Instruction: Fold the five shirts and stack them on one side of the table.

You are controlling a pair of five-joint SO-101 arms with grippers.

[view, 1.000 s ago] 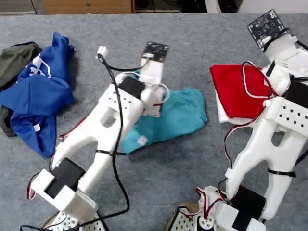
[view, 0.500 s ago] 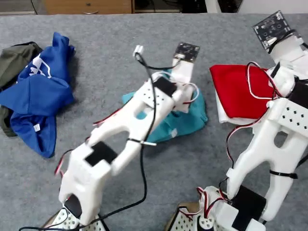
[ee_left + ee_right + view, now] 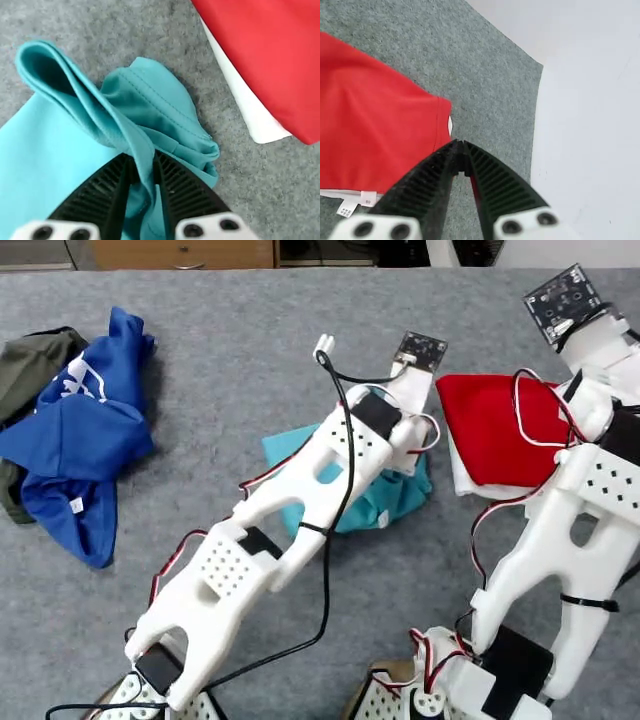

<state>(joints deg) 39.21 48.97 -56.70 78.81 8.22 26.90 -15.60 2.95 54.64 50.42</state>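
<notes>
A teal shirt [image 3: 385,502] lies bunched at mid-table under my left arm [image 3: 340,455]. In the left wrist view my left gripper [image 3: 142,170] is shut on a raised fold of the teal shirt [image 3: 75,150]. A folded red shirt [image 3: 490,430] rests on a white shirt [image 3: 462,478] at the right, close to the teal one. My right gripper [image 3: 459,151] is shut on nothing, just past the red shirt's [image 3: 375,125] edge near the table's side. At the far left a blue shirt [image 3: 75,435] lies crumpled over a dark olive shirt [image 3: 30,365].
Grey felt [image 3: 240,320] covers the table. Its side edge [image 3: 536,115] runs close by my right gripper, with white floor beyond. A wooden cabinet [image 3: 185,252] stands behind the table. Open felt lies between the blue pile and the teal shirt.
My left arm has swung to the right, dragging the teal shirt toward the red and white stack and bunching it. The right arm has hardly moved.
</notes>
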